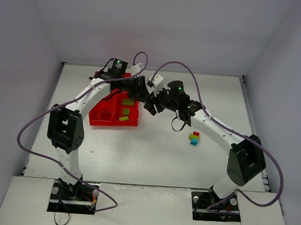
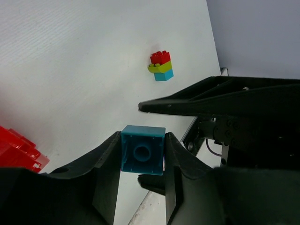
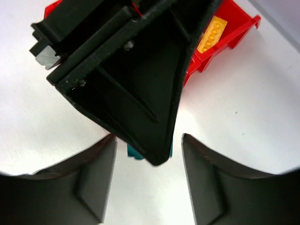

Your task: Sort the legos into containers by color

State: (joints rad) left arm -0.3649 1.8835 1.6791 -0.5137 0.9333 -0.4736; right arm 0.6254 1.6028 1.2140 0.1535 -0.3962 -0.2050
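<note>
**Cyan brick clamped in the left pincer, right pincer spread around it**

The left pincer [image 2: 143, 136] grips a cyan brick [image 2: 142, 151], one matte black finger pressed flat on each of two opposite sides. The brick is smooth, glossy plastic with a square footprint, so no long axis shows. Its hollow underside, with one round tube in the middle, faces the left wrist camera. It hangs off the tabletop [image 2: 70, 70], a white, faintly ribbed surface, just right of the tray.

The right pincer [image 3: 149, 137] stands spread, its two dark fingers clear on either side. Between them sit a wedge-shaped finger of the left pincer and a sliver of the cyan brick. Neither right finger touches the brick.

The tray [image 3: 239, 27] is translucent red plastic with thin upright walls, split into compartments. A yellow brick [image 3: 212, 35] lies inside it, a flat, narrow piece with a row of studs, its long axis running diagonally in the right wrist view. Any lettering on the studs is too blurred to read.

A three-brick clump [image 2: 161, 66] sits on the tabletop well right of the tray: red at one end, yellow-green in the middle, cyan at the other end. The middle piece juts out to one side.
</note>
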